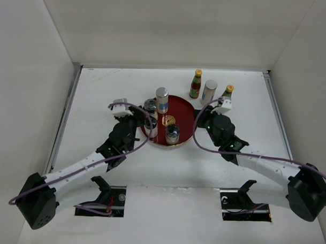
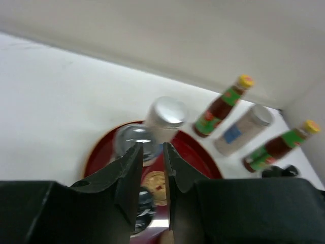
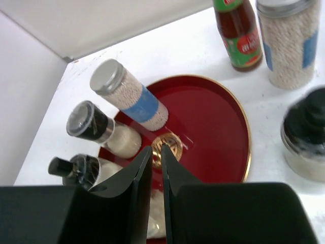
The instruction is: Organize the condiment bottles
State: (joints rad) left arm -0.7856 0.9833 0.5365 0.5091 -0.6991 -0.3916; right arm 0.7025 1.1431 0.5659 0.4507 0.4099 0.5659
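The round red tray (image 1: 183, 114) holds a silver-topped shaker (image 1: 161, 99) and short dark-lidded glass jars, two at its left (image 1: 150, 106) and one at its front (image 1: 173, 134). Behind it on the table stand two yellow-capped sauce bottles (image 1: 196, 83) (image 1: 227, 93) with a second shaker (image 1: 209, 92) between them. My left gripper (image 1: 144, 123) (image 2: 152, 146) is at the tray's left rim, open to a narrow gap and empty. My right gripper (image 1: 202, 117) (image 3: 157, 149) hangs over the tray's right side, shut and empty. Another dark-lidded jar (image 3: 307, 133) stands off the tray beside it.
White walls close in the table (image 1: 99, 93) at the left, back and right. In the right wrist view the tray (image 3: 213, 127) has a gold emblem (image 3: 172, 145) at its middle. The left jars (image 3: 94, 124) (image 3: 76, 170) crowd its left rim.
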